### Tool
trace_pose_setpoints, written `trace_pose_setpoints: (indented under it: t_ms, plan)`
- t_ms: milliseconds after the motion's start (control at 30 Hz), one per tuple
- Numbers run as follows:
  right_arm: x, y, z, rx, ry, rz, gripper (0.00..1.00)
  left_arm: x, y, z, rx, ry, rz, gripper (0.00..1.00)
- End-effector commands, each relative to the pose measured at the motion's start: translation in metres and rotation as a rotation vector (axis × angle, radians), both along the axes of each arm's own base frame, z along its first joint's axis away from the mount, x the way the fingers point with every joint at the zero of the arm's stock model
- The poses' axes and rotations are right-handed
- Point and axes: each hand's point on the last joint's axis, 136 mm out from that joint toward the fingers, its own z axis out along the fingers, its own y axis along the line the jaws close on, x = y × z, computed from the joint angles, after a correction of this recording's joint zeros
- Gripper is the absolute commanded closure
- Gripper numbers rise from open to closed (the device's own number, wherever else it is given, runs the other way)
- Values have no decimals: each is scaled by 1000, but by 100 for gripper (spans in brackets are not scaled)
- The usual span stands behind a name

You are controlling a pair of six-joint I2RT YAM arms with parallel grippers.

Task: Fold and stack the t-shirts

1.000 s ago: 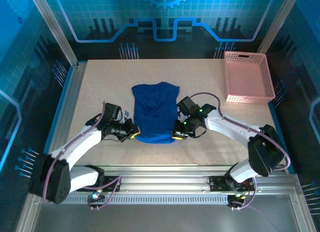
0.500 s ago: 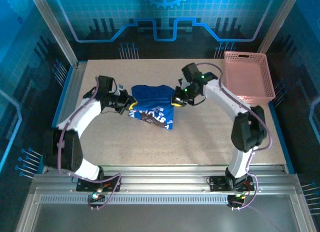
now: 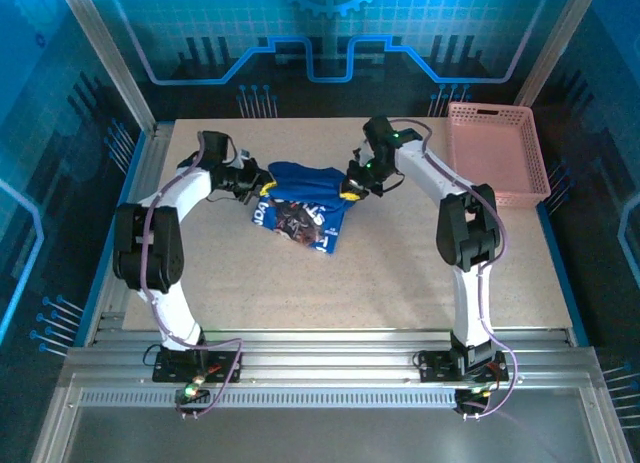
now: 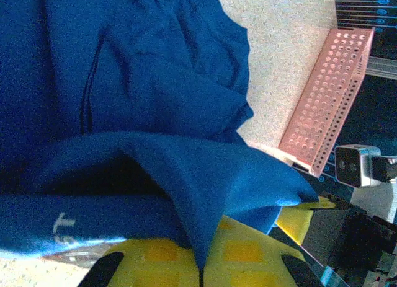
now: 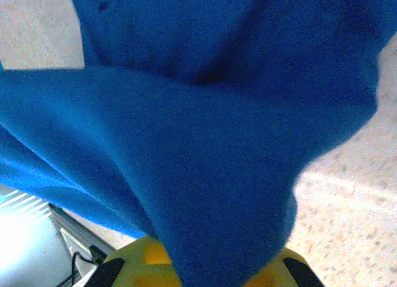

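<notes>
Gripping one blue t-shirt (image 3: 300, 205) at opposite edges, the left gripper (image 3: 263, 191) and right gripper (image 3: 350, 192) are both clamped on it; its white lettering faces up.

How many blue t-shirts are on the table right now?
1: the blue t-shirt bunched at the far middle of the table, print showing. Another could hide beneath it.

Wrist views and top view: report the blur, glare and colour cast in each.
Right wrist: the t-shirt sits close and soft-focused, white glare blown out at lower left. Left wrist: near cloth blurred, pink basket sharper. Top external: blue cast around an evenly lit table.
</notes>
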Motion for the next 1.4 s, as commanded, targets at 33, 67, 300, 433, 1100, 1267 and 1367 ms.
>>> trace_pose_setpoints:
  t_ms: [33,67,300,433,1100,1267,1367]
  plan:
    - [-45,25,47,44,-56,76,94,-34,3,26,-46,-95,0,100]
    - [-55,27,46,34,-51,90,94,-44,5,21,-43,-89,6,100]
    - [-133,55,13,-2,-13,193,93,-132,23,-36,31,29,104,100]
    - [-178,66,-12,-12,14,228,87,-173,38,-55,107,94,181,100]
    - [-91,-7,-7,-95,-93,61,40,-147,38,9,254,-109,152,37]
    - [-52,13,-52,-149,-20,51,63,-125,8,-20,228,5,15,65]
    - [-34,11,-75,-212,12,18,71,-132,12,-47,274,97,15,71]
